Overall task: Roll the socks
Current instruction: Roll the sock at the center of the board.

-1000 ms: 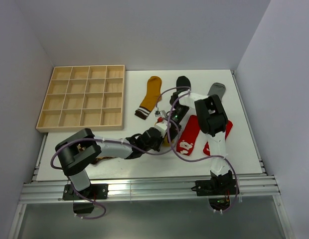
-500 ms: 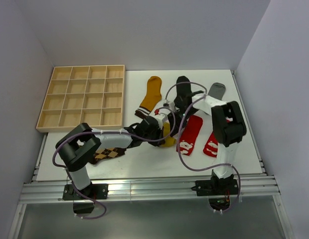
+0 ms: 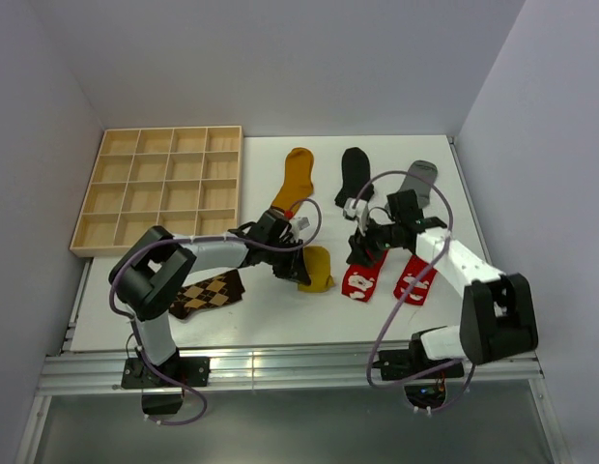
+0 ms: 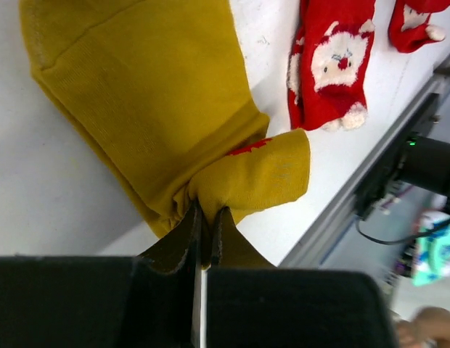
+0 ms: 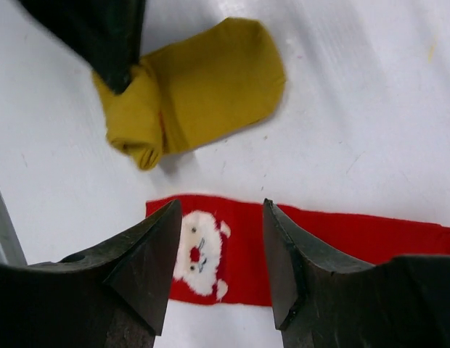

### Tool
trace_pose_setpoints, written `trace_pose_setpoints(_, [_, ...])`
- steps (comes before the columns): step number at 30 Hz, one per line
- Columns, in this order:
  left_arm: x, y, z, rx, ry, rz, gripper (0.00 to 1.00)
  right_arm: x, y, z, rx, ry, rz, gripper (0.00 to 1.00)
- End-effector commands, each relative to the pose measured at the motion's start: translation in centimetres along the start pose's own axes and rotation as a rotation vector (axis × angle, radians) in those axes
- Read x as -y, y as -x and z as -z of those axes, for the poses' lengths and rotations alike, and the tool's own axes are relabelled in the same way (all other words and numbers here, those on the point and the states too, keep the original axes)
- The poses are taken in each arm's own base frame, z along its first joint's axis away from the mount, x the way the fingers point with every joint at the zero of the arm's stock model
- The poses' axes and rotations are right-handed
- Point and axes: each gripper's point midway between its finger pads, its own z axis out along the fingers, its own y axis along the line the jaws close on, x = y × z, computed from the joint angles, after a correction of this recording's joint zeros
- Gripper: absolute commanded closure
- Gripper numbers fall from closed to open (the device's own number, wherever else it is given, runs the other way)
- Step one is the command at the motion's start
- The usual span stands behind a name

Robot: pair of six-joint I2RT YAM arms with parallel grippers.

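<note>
Left claw (image 4: 203,221) is clenched on the folded end of the mustard sock (image 4: 152,94), which lies just below centre of the top view on the tabletop (image 3: 280,324). Its long axis runs from the claw toward the wrist frame's upper left. Right claw (image 5: 220,210), jaws apart and empty, hovers over the red Santa-print sock (image 5: 341,243) alongside.

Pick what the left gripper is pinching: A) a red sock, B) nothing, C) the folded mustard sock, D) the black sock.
C: in the left wrist view the left gripper is shut on a bunched edge of the folded mustard sock.
</note>
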Motion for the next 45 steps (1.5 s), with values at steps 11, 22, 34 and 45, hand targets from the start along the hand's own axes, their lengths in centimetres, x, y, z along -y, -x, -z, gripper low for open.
trace_pose_setpoints(11, [-2.2, -2.5, -1.5, -0.310, 0.093, 0.246, 1.00, -5.9, -0.2, -1.8, 0.080, -0.064, 0.561, 0.36])
trace_pose_setpoints(22, [-2.2, -2.2, -2.2, -0.359, 0.091, 0.285, 1.00, -7.3, -1.1, -4.3, 0.059, -0.113, 0.743, 0.34])
trace_pose_setpoints(34, [-2.2, -2.5, -2.4, -0.369, 0.067, 0.300, 0.99, -7.4, -1.9, -6.5, 0.012, -0.151, 0.831, 0.37])
trace_pose_setpoints(45, [-1.9, -1.6, -1.9, -0.271, 0.057, 0.320, 0.72, -8.3, -1.8, -7.3, -0.084, -0.012, 0.675, 0.72])
